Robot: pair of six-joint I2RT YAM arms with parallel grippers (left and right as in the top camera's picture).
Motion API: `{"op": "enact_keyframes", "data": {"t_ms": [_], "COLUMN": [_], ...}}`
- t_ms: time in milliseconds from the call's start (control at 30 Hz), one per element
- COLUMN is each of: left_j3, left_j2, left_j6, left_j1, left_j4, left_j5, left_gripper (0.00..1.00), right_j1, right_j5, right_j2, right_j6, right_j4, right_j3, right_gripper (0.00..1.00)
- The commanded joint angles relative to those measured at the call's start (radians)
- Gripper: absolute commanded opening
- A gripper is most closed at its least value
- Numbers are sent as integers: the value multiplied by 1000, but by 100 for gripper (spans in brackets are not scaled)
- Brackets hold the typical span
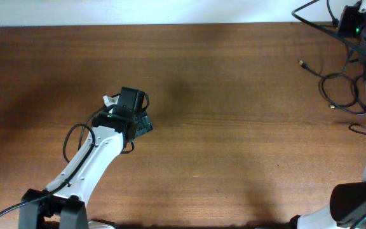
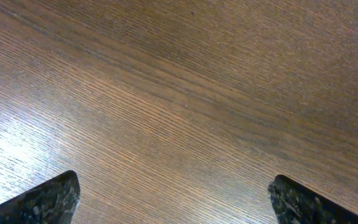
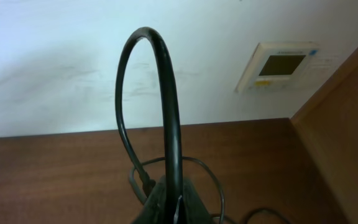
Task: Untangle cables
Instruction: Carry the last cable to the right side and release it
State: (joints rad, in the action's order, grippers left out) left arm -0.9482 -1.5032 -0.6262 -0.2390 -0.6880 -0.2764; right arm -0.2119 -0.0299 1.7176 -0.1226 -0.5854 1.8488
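The cables [image 1: 338, 89] are thin black cords lying in loose loops at the table's far right, with small plug ends [image 1: 302, 63] pointing left. My right gripper [image 3: 171, 202] is shut on one black cable [image 3: 166, 93], which arches up in a tall loop above the fingers. More thin loops [image 3: 211, 171] lie on the table behind it. In the overhead view the right gripper [image 1: 347, 24] is at the far right corner, above the loops. My left gripper [image 2: 176, 199] is open and empty just above bare wood; it sits left of centre in the overhead view [image 1: 142, 121], far from the cables.
The wooden table [image 1: 234, 146] ends at a white wall at the back. A wall panel with a small screen [image 3: 281, 65] is behind the right gripper. The right arm's base [image 1: 361, 200] stands at the front right, the left arm's base [image 1: 49, 207] at the front left.
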Motion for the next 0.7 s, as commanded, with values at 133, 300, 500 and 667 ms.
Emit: {"op": "enact_keyframes", "data": {"t_ms": [133, 300, 500, 667], "left_j3": [6, 6, 6, 6], "left_j2": [1, 1, 1, 1], "left_j6": [-10, -10, -10, -10], "left_j1": [2, 2, 2, 2], "left_j4": [1, 1, 1, 1], "left_j5": [0, 0, 0, 0], "left_gripper": [99, 99, 99, 99], "right_j1": [-5, -5, -5, -5], "right_j5": [-8, 9, 150, 158], "right_j2": [41, 109, 180, 216], "right_j6": [8, 8, 18, 136], "right_j4": [11, -1, 13, 65], "right_j3": [23, 19, 19, 19], "right_gripper": [4, 4, 4, 4]}}
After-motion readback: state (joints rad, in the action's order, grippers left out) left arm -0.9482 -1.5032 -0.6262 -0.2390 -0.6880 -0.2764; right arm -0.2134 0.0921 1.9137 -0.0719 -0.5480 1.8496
